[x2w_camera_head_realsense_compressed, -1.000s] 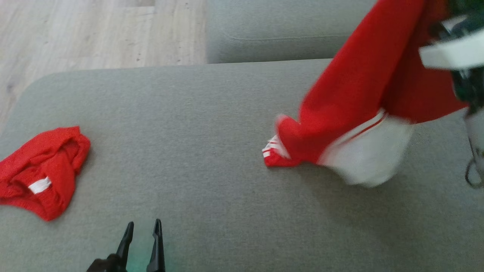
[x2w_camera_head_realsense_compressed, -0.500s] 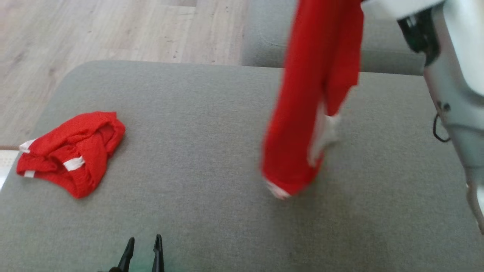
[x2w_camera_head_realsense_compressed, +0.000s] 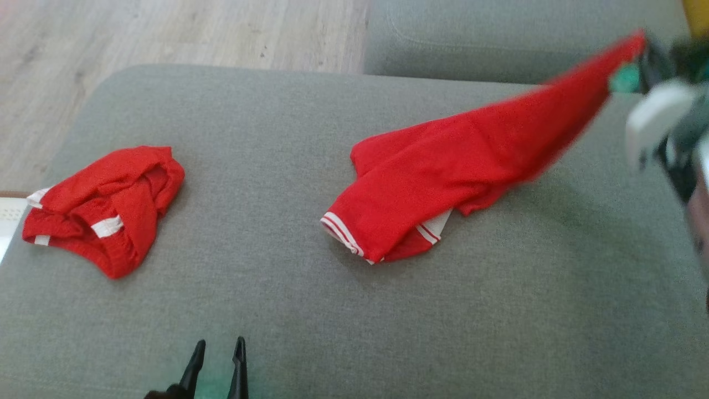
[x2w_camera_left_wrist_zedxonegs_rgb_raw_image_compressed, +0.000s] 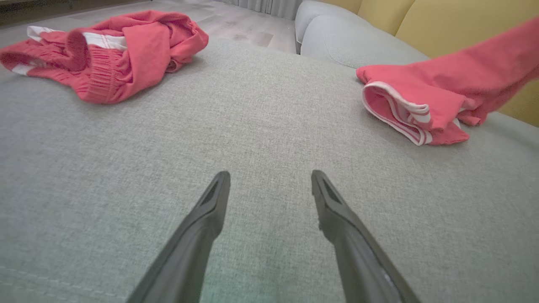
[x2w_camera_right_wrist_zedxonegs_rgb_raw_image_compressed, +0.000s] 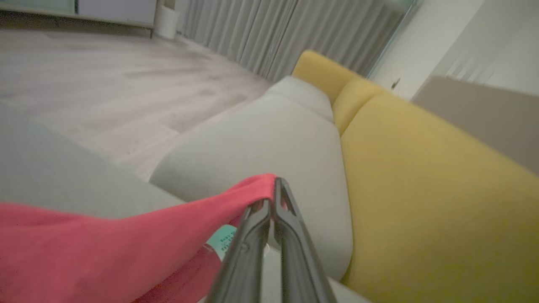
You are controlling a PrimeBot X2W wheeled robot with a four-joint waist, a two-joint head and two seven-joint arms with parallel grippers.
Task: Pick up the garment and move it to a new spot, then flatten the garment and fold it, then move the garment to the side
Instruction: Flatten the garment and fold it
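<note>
A red garment [x2w_camera_head_realsense_compressed: 443, 177] with white striped trim lies partly on the grey cushion [x2w_camera_head_realsense_compressed: 310, 310], its far corner stretched up to the right. My right gripper [x2w_camera_head_realsense_compressed: 645, 55] is shut on that corner [x2w_camera_right_wrist_zedxonegs_rgb_raw_image_compressed: 257, 189], a teal label hanging just beneath the fingers. In the left wrist view the garment [x2w_camera_left_wrist_zedxonegs_rgb_raw_image_compressed: 425, 101] shows at the right, its striped hem folded on the cushion. My left gripper [x2w_camera_head_realsense_compressed: 217, 354] stands open low at the cushion's front, nothing between its fingers [x2w_camera_left_wrist_zedxonegs_rgb_raw_image_compressed: 214, 198].
A second red garment [x2w_camera_head_realsense_compressed: 105, 208] with white bands lies crumpled at the cushion's left edge [x2w_camera_left_wrist_zedxonegs_rgb_raw_image_compressed: 105, 50]. Wooden floor [x2w_camera_head_realsense_compressed: 183, 33] lies beyond. Another grey cushion [x2w_camera_head_realsense_compressed: 498, 39] and yellow backrests [x2w_camera_right_wrist_zedxonegs_rgb_raw_image_compressed: 421, 189] stand at the far right.
The garment hung upright from my right gripper; now its lower part rests on the cushion and the held corner has swung right. The head camera has shifted too. The left gripper has moved slightly.
</note>
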